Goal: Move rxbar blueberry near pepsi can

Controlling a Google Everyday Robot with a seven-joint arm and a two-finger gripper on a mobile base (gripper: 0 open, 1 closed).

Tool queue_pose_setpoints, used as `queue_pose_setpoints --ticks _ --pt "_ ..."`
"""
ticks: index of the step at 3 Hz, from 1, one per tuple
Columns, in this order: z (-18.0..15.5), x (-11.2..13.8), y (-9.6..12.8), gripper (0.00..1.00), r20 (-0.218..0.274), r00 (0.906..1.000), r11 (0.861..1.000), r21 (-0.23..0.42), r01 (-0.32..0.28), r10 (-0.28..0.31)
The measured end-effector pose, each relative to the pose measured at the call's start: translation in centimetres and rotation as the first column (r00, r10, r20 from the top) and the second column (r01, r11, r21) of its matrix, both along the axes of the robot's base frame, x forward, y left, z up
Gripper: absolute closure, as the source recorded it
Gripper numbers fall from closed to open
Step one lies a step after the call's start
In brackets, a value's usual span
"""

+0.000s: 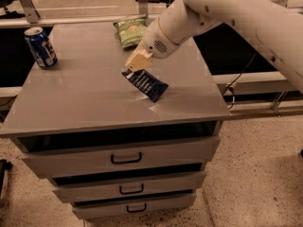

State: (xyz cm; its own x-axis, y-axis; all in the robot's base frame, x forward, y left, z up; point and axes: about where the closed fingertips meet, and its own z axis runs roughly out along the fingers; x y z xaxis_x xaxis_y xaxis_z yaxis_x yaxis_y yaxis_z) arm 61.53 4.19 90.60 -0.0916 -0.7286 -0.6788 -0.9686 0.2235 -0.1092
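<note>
The rxbar blueberry (pixel 147 85), a flat dark navy wrapper with rows of white text, hangs tilted just above the grey cabinet top (pixel 90 98), right of centre. My gripper (pixel 134 64) is shut on its upper left end, with its cream fingers (pixel 137 60) pinching the wrapper. The white arm comes in from the upper right. The pepsi can (pixel 40 47) stands upright at the far left of the top, well apart from the bar.
A green chip bag (pixel 130 30) lies at the back middle of the top, just behind the arm. The cabinet has three drawers with dark handles (pixel 126 159) below. A metal rail (pixel 71 20) runs behind the cabinet.
</note>
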Motion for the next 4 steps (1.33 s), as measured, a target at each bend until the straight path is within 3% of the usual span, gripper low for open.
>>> queue_pose_setpoints --ticks 2,3,4 --pt "3.2 0.8 -0.2 1.00 0.029 0.9984 0.999 -0.015 0.049 -0.048" --pt "4.4 -0.8 1.0 1.00 0.030 0.9964 0.997 -0.003 0.080 -0.080" --pt "4.4 -0.8 1.0 1.00 0.030 0.9964 0.997 -0.003 0.080 -0.080"
